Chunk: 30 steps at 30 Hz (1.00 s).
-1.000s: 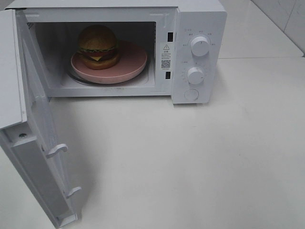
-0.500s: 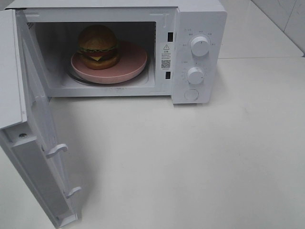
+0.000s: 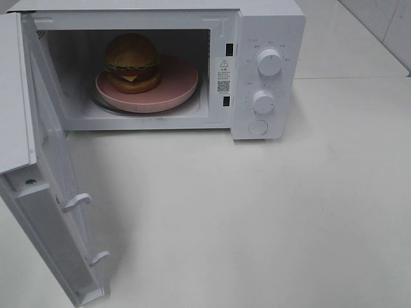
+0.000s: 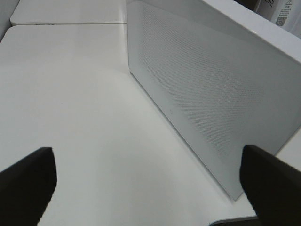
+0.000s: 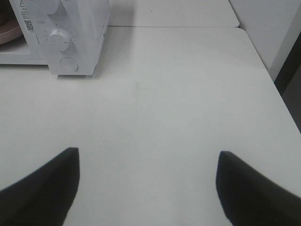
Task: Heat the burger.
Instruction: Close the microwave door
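While microwave door (image 3: pixel 51 218) hangs open, burger (image 3: pixel 131 59) sits on pink plate (image 3: pixel 181 82) inside | left gripper (image 4: pixel 148 176) spread | right gripper (image 5: pixel 148 183) spread

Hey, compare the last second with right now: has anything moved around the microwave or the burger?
Nothing visibly changed. The burger sits on the pink plate inside the microwave, the microwave door hangs open, and neither arm shows in the overhead view. The left gripper and right gripper are open and empty.

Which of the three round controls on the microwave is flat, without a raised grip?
The lowest control, a flat button; the upper knob and middle knob stick out.
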{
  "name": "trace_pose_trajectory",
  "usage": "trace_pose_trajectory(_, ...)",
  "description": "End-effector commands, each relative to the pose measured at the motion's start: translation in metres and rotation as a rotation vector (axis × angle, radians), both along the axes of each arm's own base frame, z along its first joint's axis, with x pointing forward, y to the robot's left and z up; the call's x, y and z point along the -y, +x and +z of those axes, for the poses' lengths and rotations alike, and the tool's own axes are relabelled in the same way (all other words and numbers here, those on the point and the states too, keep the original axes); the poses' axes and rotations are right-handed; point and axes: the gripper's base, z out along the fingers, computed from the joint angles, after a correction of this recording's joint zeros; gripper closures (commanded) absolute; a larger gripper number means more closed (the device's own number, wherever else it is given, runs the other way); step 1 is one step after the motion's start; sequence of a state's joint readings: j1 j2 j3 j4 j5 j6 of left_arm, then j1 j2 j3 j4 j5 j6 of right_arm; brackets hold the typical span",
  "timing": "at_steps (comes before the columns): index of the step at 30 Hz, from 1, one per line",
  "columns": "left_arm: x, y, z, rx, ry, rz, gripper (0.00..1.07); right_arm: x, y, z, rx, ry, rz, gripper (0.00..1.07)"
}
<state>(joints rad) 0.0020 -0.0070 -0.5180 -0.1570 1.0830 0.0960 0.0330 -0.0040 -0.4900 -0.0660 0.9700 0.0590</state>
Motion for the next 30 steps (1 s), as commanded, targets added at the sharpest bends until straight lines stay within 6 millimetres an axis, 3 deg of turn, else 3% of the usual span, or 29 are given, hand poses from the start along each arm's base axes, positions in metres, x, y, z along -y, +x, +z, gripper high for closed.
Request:
trace_pose_trajectory(1,-0.0001,-0.0013,0.0003,0.026,-0.004,-0.003,0.09,0.0006,-0.0036,-0.0001,0.033,0.003,-0.015,0.31)
trace_pose_trajectory(30,-0.0001,-0.0013,0.0003,0.026,-0.004,-0.003,0.09,0.0006,-0.0036,-0.0001,0.033,0.003,-0.015,0.31)
